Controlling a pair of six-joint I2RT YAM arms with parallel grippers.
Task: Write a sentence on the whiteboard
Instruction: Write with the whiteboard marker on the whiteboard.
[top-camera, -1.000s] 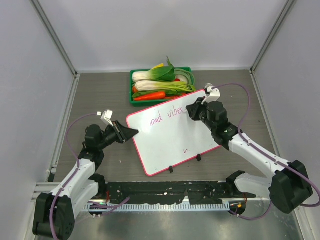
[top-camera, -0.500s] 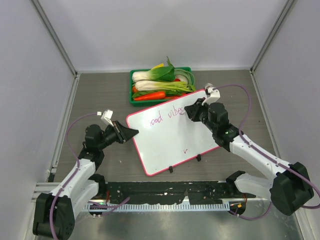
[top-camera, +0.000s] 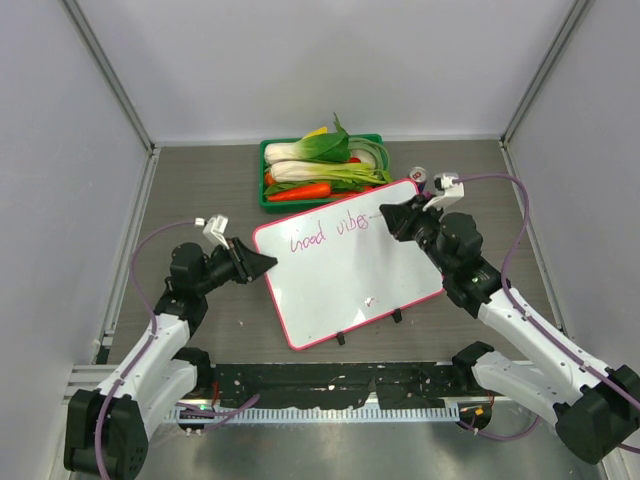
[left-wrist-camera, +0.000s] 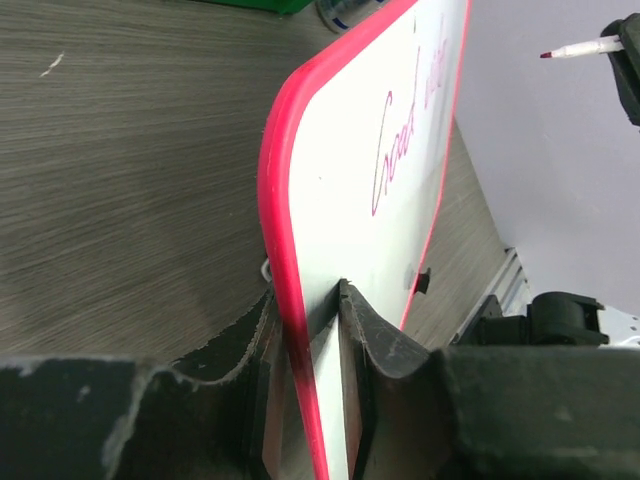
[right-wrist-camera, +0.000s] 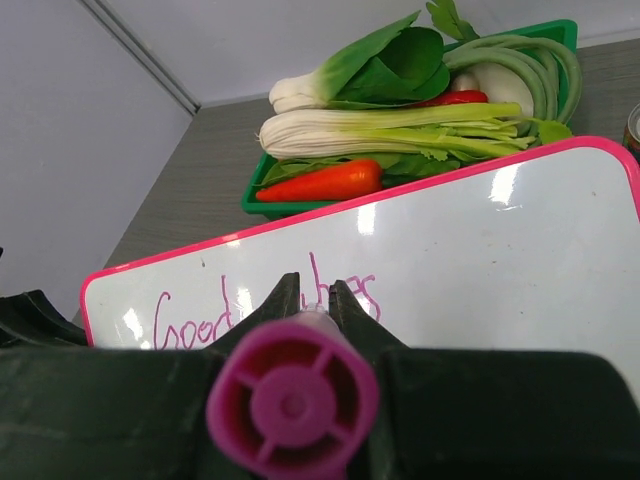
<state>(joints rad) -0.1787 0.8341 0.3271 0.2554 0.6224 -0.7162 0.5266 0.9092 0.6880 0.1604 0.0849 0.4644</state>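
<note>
Two words done. Your whiteboard (top-camera: 350, 285) sits centred, its 9 o'clock edge pinched in the left gripper (top-camera: 264, 264). The sentence (top-camera: 325, 233) runs toward 2 o'clock. The right gripper (top-camera: 392, 218) clamps the marker (left-wrist-camera: 585, 47), so touch down lightly just past "vibes".

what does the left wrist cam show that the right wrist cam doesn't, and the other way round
Only left wrist: the whiteboard seen nearly edge-on, and a black clip on its far rim. Only right wrist: the vegetables in the green tray beyond the board, an orange carrot among them. Both: the whiteboard, the purple writing beginning "Good", and the marker in the right hand, its tip seen from the left wrist, its magenta back end from the right.
</note>
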